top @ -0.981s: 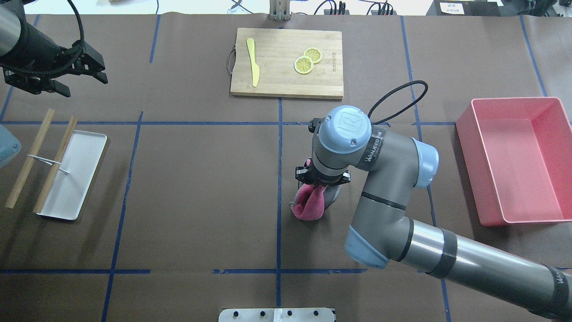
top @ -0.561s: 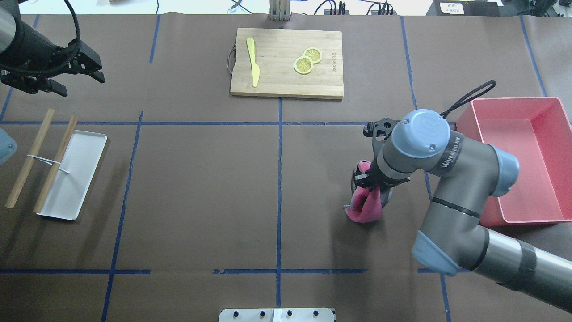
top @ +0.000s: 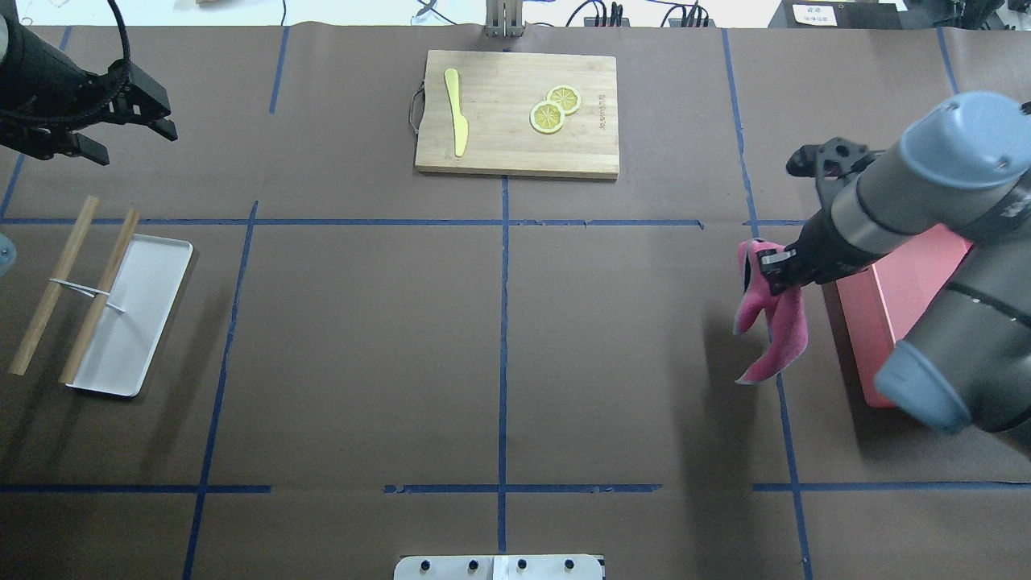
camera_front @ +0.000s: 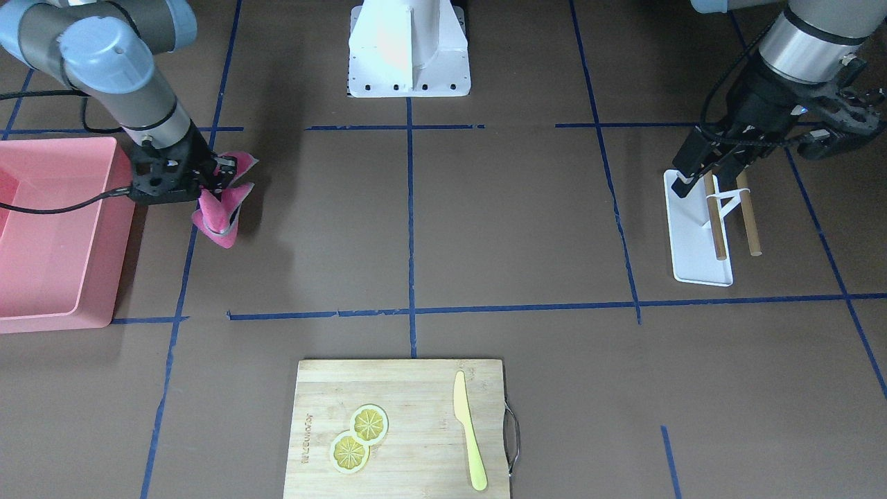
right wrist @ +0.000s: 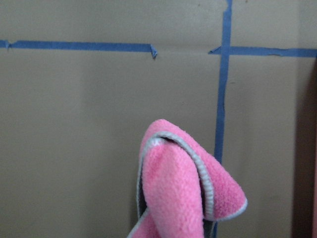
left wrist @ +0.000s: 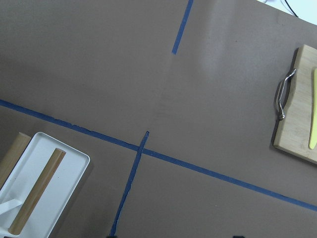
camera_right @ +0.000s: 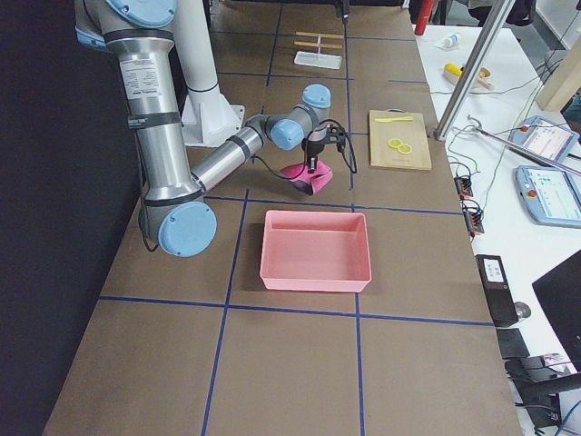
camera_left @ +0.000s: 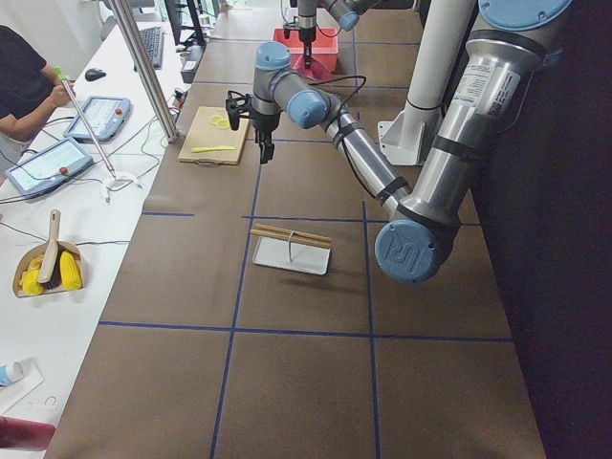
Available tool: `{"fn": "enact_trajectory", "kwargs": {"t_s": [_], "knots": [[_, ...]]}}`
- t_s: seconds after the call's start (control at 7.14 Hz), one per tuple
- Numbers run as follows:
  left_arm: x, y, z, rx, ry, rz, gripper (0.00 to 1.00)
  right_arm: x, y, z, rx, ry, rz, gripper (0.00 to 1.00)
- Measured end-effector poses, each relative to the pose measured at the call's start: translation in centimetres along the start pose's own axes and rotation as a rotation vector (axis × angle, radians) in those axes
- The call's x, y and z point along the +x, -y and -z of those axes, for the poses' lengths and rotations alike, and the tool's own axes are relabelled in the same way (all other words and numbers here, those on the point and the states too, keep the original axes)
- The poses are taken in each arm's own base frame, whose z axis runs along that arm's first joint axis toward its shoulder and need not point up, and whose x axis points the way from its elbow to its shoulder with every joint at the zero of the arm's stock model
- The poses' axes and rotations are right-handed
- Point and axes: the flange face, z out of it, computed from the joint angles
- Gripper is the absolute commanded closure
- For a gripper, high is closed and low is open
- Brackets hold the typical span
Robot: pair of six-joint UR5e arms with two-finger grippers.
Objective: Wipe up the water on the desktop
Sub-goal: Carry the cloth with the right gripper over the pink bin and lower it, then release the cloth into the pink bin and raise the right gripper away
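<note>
Right end effector (top: 772, 269), pinching the pink cloth (top: 780, 326), has carried it off the bench (top: 362, 338) mid-frame toward the pink bin (top: 858, 346) at right; wiping seems finished.

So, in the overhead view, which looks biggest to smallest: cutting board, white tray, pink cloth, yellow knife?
1. cutting board
2. white tray
3. pink cloth, though it hangs lifted, nearer the camera, so its rank is less sure
4. yellow knife
</note>
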Motion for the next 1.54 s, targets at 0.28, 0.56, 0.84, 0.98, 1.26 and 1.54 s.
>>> {"fn": "enact_trajectory", "kwargs": {"t_s": [0.28,0.56,0.84,0.98,1.26,1.54], "knots": [[-0.5,0.1,-0.2,-0.003,0.007,0.000,0.17,8.0,1.4,5.3,0.022,0.016,0.033,1.00],[-0.6,0.1,-0.2,-0.004,0.009,0.001,0.17,17.4,0.4,5.9,0.003,-0.038,0.147,0.95],[-0.6,0.0,-0.3,-0.005,0.009,0.000,0.17,23.6,0.5,2.4,-0.062,-0.109,0.212,0.85],[-0.6,0.0,-0.3,-0.005,0.009,0.000,0.17,25.0,1.0,0.6,-0.090,-0.126,0.213,0.78],[-0.6,-0.1,-0.2,-0.005,0.008,-0.002,0.17,25.6,2.0,-3.4,-0.117,-0.125,0.244,0.00],[-0.6,-0.1,-0.1,-0.004,0.007,-0.003,0.17,25.7,2.4,-4.8,-0.114,-0.117,0.263,0.00]]}}
